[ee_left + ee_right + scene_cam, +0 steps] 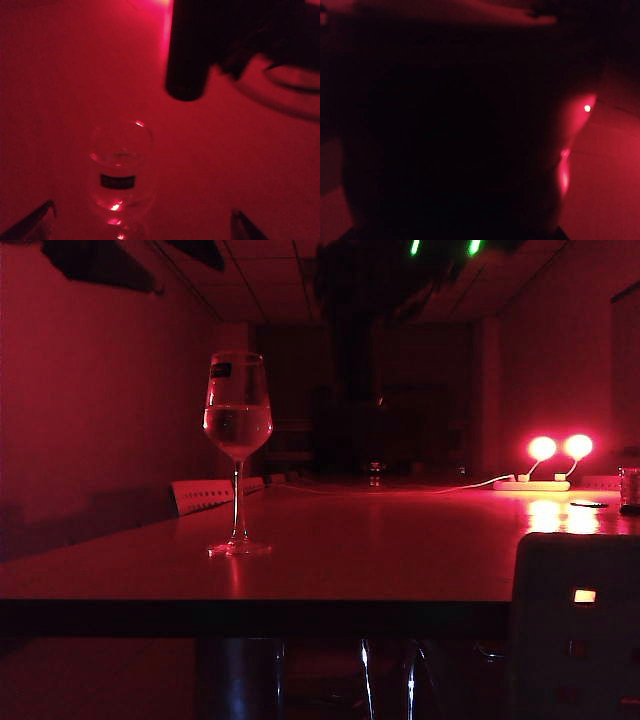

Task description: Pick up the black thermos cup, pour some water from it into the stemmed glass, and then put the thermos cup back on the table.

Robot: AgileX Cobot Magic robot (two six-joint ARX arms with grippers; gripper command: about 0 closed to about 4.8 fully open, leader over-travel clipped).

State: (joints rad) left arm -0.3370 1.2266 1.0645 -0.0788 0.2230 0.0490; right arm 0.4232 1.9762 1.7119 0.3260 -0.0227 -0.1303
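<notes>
Red light floods the dim room, from two glowing lamps [560,448] at the far end of the glossy table [380,550]. On it the stemmed glass [238,420] stands upright, partly filled. The left gripper [142,222] hangs above it, fingers spread wide and empty. The black thermos cup [187,50] is aloft beyond the glass, apparently clamped in the right gripper, whose own camera it blacks out.

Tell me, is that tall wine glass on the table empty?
No, the stemmed glass standing on the table already holds clear liquid, filling the lower part of its bowl.
</notes>
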